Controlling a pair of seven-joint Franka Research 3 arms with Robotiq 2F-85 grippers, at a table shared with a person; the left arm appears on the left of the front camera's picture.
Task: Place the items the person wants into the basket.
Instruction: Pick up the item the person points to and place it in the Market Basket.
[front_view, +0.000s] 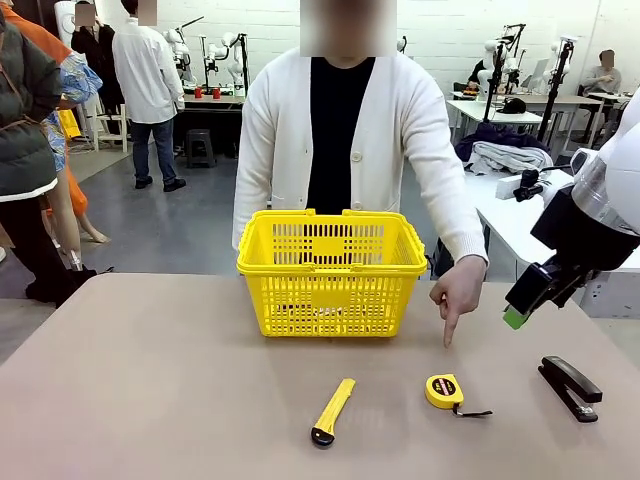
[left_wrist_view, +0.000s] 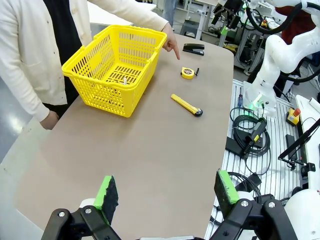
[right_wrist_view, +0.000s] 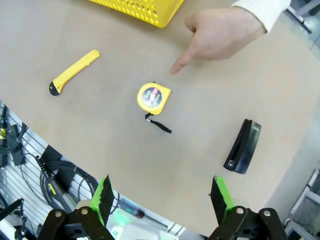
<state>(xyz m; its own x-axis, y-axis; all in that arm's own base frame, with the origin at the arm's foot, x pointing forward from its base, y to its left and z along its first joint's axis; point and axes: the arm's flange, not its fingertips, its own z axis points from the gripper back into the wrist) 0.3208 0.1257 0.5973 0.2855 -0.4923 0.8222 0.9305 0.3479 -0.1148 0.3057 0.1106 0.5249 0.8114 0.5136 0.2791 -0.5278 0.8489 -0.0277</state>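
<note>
My own green-padded fingers (right_wrist_view: 105, 198) sat nearest the lens: my right gripper (right_wrist_view: 162, 200) hung spread wide and empty above the table edge, and my left gripper (left_wrist_view: 167, 192) was likewise wide apart with nothing between its pads, over the bare near end of the table (front_view: 150, 380).

I placed everything by the yellow basket (front_view: 331, 271). It stood upright toward the far side of the table, directly in front of the person (front_view: 340, 130) in the white cardigan. Through the lattice in my left wrist view I could make out something small lying on its floor, too small to name. The person's hand (front_view: 458, 292) reached down just to the right of the basket, index finger pointing at the tabletop. The black stapler (front_view: 571, 387) lay far right of the basket, near my right arm. The yellow utility knife (front_view: 332, 411) lay nearer me than the basket, roughly in line with its middle. The round yellow tape measure (front_view: 444, 391) lay right of the knife, just below the pointing fingertip, apart from it.
</note>
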